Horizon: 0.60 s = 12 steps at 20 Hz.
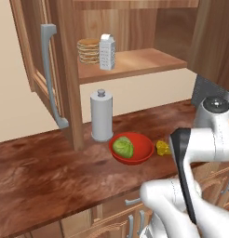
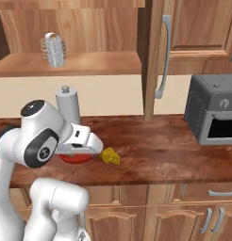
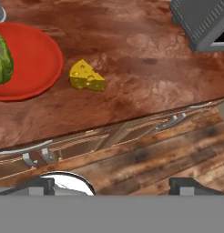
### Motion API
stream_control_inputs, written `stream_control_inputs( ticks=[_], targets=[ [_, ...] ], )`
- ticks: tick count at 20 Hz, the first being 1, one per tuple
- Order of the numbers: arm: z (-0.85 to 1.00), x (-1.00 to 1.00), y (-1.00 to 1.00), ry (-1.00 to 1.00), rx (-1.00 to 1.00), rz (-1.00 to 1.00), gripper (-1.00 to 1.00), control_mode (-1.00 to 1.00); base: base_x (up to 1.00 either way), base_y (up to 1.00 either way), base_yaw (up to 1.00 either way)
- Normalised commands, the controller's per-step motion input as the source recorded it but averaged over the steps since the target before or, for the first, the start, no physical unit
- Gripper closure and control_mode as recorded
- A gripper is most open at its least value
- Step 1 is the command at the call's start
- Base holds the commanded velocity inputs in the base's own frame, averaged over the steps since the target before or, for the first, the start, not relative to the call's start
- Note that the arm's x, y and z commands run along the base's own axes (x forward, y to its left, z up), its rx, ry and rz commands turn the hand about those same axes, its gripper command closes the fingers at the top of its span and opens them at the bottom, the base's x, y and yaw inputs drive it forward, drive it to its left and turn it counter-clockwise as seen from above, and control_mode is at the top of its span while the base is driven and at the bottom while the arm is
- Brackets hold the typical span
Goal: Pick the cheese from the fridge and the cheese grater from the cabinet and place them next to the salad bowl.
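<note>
The hand (image 3: 112,184) is nearest to the camera; its two dark tips stand far apart at the bottom of the hand view, spread wide with nothing between them. It hangs in front of the table edge, above the lower drawer fronts.

Ahead of the hand lies the brown table (image 3: 145,59). High above it and far beyond the hand hangs the cabinet (image 1: 130,28), its door (image 1: 39,60) swung open with the long grey handle on it. To the right of the hand, at the far side of the table, stands a grey oven (image 2: 214,110).

Ahead and to the left of the hand sits the salad bowl (image 3: 38,61), red, with the green lettuce (image 3: 2,61) inside. Behind the bowl stands a grey cylinder (image 1: 101,116) with a knob.

The cheese grater (image 1: 107,51) stands upright on the cabinet shelf, just beside a stack of tan discs (image 1: 88,51).

The cheese (image 3: 86,76) lies on the table just right of the bowl, close to its rim, ahead of the hand.
</note>
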Motion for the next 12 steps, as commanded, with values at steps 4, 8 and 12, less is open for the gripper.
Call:
stream_control_inputs(
  ticks=[4, 8, 12],
  targets=[
    [0.14, -0.28, 0.21, -0.31, 0.04, 0.04, -1.00, -1.00, 0.00, 0.00, 0.00],
    [0.28, -0.20, 0.00, -0.13, 0.02, 0.00, -1.00, -1.00, 0.00, 0.00, 0.00],
    [0.41, -0.10, 0.19, -0.02, 0.00, 0.00, -1.00, -1.00, 0.00, 0.00, 0.00]
  ],
)
